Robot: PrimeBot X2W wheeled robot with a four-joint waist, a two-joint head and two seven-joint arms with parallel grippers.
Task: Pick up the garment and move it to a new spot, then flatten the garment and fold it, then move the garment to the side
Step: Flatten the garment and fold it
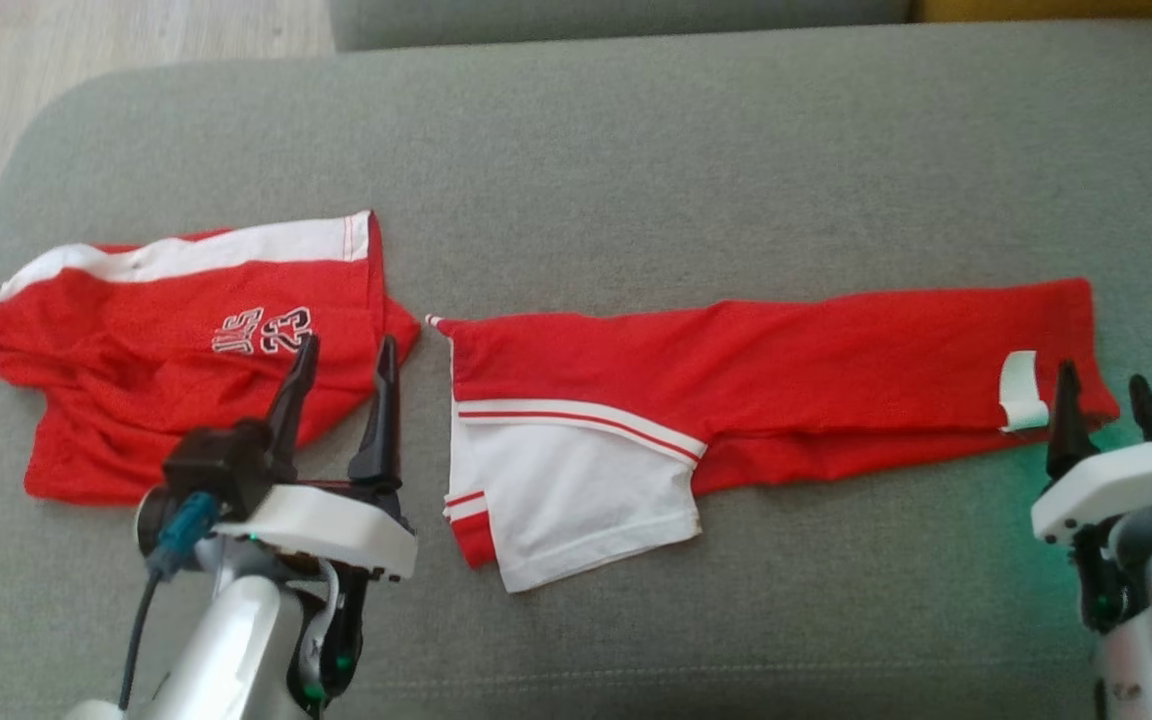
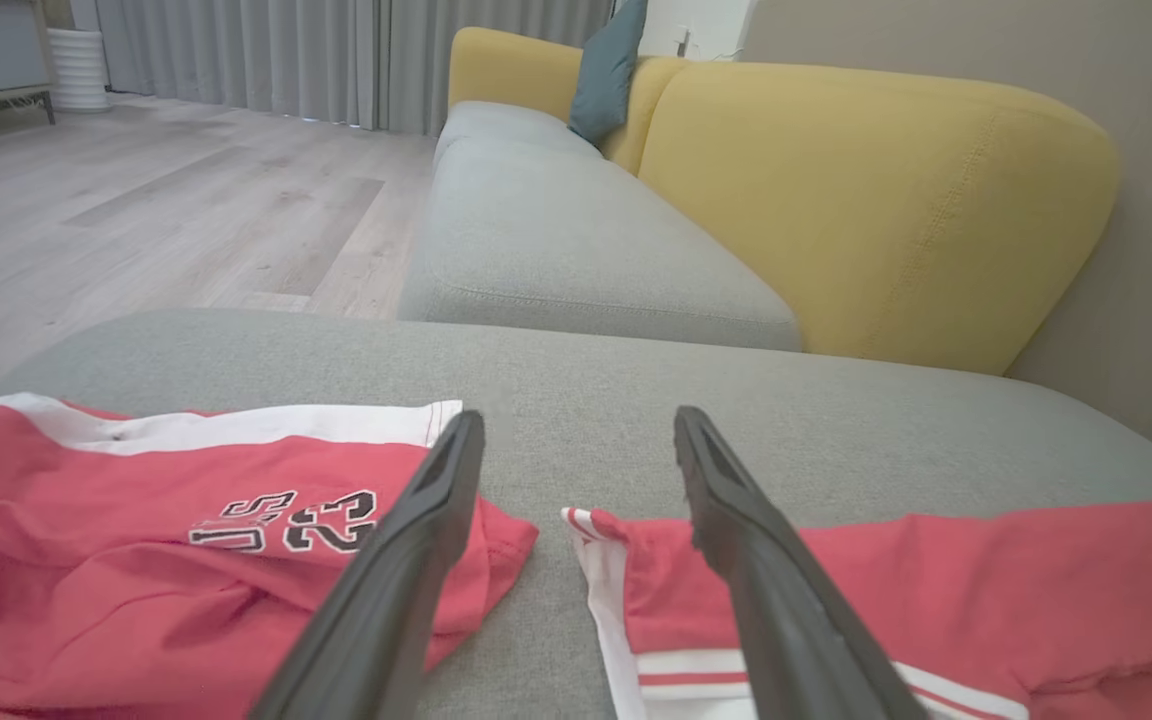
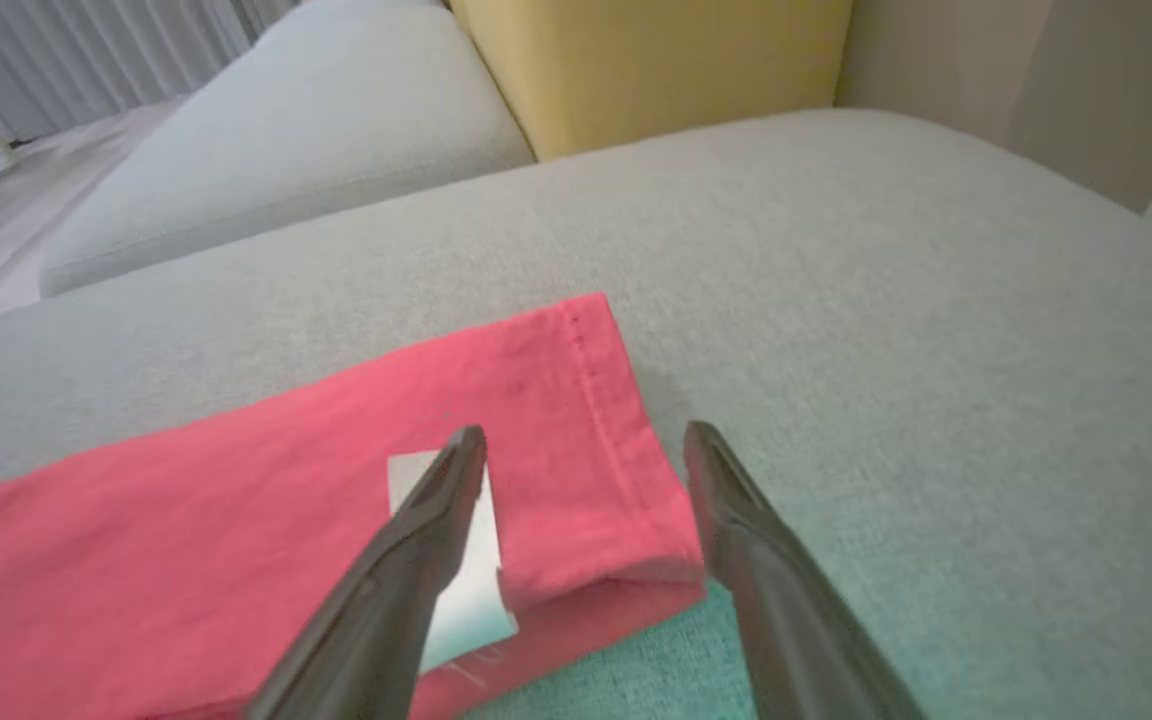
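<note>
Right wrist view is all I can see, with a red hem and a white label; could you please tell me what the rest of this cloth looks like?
Observer: It is a long red shirt folded into a strip; its far end has a white sleeve with red stripes.
Operator: Thank you. Is anything else lying on the sofa?
Observer: Yes, red shorts with a white band and the number 23 lie to the shirt's left, a narrow gap apart.
Operator: And where is the other arm, please?
Observer: The left gripper is open, its fingers pointing toward that gap, holding nothing.
</note>
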